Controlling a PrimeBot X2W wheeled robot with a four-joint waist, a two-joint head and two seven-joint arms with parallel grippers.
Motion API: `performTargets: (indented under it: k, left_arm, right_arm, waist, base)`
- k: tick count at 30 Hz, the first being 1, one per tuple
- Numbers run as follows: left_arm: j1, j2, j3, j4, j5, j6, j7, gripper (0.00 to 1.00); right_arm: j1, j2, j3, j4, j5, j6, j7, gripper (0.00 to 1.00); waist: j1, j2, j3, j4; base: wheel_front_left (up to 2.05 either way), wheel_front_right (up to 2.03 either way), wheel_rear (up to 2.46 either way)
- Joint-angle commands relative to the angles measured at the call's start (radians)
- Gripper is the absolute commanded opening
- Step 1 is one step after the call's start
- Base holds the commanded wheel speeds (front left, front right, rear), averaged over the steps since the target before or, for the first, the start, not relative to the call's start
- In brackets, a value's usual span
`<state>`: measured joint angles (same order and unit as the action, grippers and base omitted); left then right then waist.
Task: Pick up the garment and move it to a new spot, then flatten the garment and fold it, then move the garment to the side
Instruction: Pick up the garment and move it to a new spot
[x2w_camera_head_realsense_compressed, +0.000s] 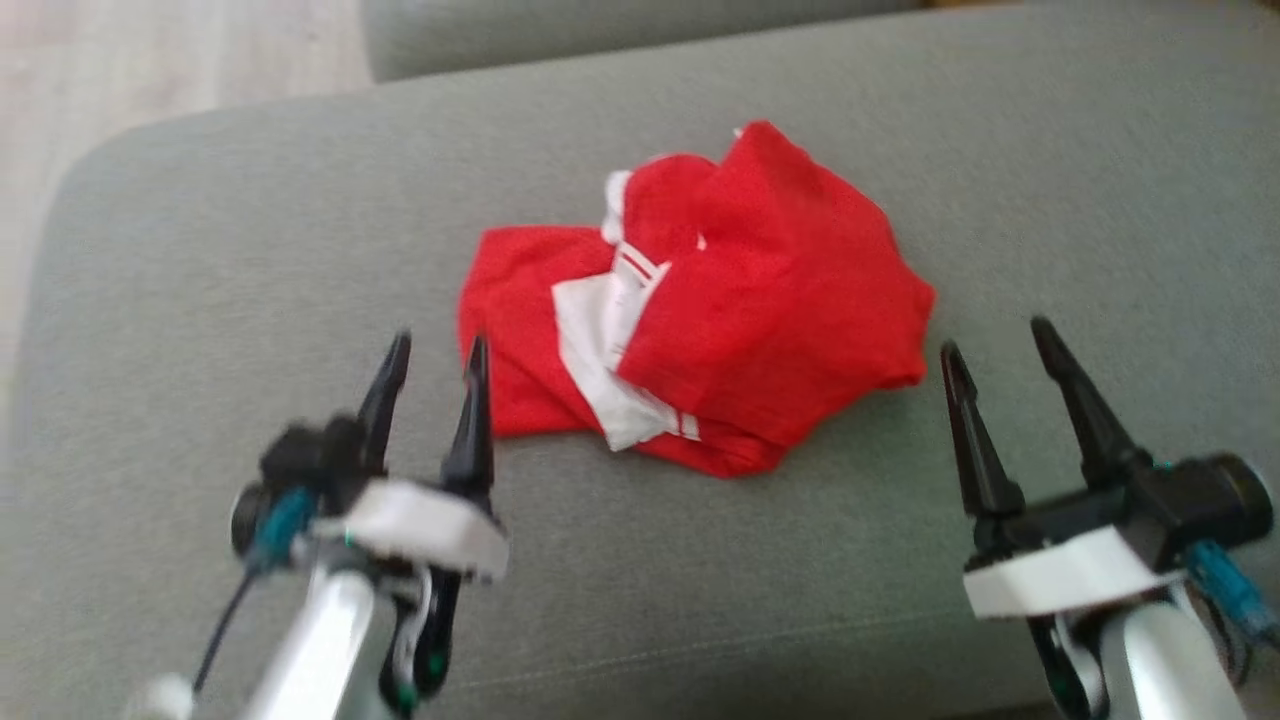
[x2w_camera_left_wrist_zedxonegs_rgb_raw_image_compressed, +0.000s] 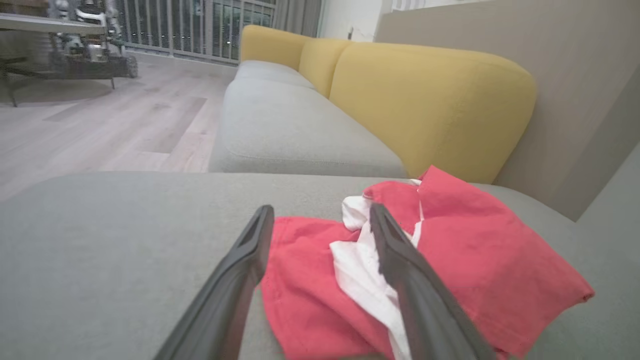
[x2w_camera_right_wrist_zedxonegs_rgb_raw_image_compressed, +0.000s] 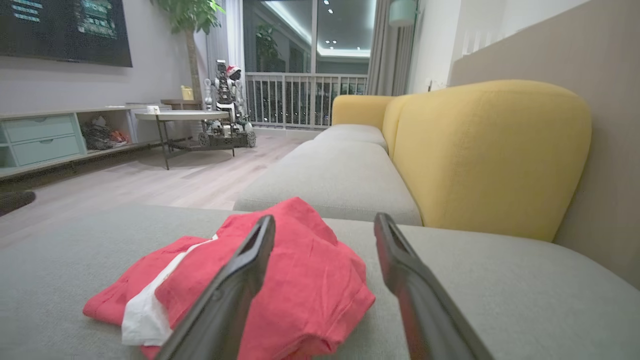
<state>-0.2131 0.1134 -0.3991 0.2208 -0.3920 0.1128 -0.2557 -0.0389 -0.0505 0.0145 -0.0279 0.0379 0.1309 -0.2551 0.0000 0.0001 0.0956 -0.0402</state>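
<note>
A red garment (x2w_camera_head_realsense_compressed: 700, 310) with white panels lies in a loosely folded heap on the grey sofa cushion (x2w_camera_head_realsense_compressed: 250, 250). My left gripper (x2w_camera_head_realsense_compressed: 437, 351) stands open just off the heap's near left edge, with nothing between its fingers. My right gripper (x2w_camera_head_realsense_compressed: 994, 334) is open too, a little to the right of the heap's right corner and empty. In the left wrist view the garment (x2w_camera_left_wrist_zedxonegs_rgb_raw_image_compressed: 465, 265) lies just beyond the open fingers (x2w_camera_left_wrist_zedxonegs_rgb_raw_image_compressed: 235, 280). Through the right wrist view the garment (x2w_camera_right_wrist_zedxonegs_rgb_raw_image_compressed: 305, 280) sits ahead and to the left of the open fingers (x2w_camera_right_wrist_zedxonegs_rgb_raw_image_compressed: 420, 290).
The cushion's rounded left edge (x2w_camera_head_realsense_compressed: 60, 230) drops to pale wooden floor (x2w_camera_head_realsense_compressed: 120, 60). A second grey seat (x2w_camera_left_wrist_zedxonegs_rgb_raw_image_compressed: 285, 125) with yellow backrests (x2w_camera_left_wrist_zedxonegs_rgb_raw_image_compressed: 430, 100) continues beyond the garment. A round table (x2w_camera_right_wrist_zedxonegs_rgb_raw_image_compressed: 175, 116) and another robot (x2w_camera_right_wrist_zedxonegs_rgb_raw_image_compressed: 225, 110) stand far off across the room.
</note>
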Motion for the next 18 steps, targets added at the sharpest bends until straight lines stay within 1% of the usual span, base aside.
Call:
performTargets:
  k: [1,4,8,13,18]
  left_arm:
    - [-0.035,0.003,0.048,-0.06,0.02,0.005,-0.006,1.0]
    - [0.06,-0.02,0.088,-0.131,0.055,0.011,-0.006,1.0]
    - [0.141,-0.047,0.121,-0.179,0.092,0.009,-0.006,1.0]
    - [0.163,-0.058,0.136,-0.171,0.138,-0.008,-0.006,1.0]
    - [0.155,-0.062,0.155,-0.162,0.155,-0.021,-0.006,1.0]
  right_arm:
    - [-0.006,0.0,0.018,-0.034,0.005,0.0,-0.006,1.0]
    - [0.021,0.0,0.016,-0.026,0.009,0.0,-0.006,1.0]
    - [0.037,0.0,0.015,-0.02,0.022,0.0,-0.006,1.0]
    - [0.04,0.0,0.029,-0.016,0.025,0.0,-0.006,1.0]
    - [0.028,0.0,0.044,-0.02,0.027,0.0,-0.006,1.0]
  waist:
    - [0.0,-0.0001,-0.03,0.031]
    - [0.0,-0.0001,-0.047,0.045]
    - [0.0,-0.0001,-0.063,0.051]
    - [0.0,-0.0001,-0.07,0.052]
    - [0.0,-0.0001,-0.061,0.029]
  base:
    - [0.0,0.0,0.0]
    - [0.0,0.0,0.0]
    - [0.0,0.0,0.0]
    - [0.0,0.0,0.0]
    - [0.0,0.0,0.0]
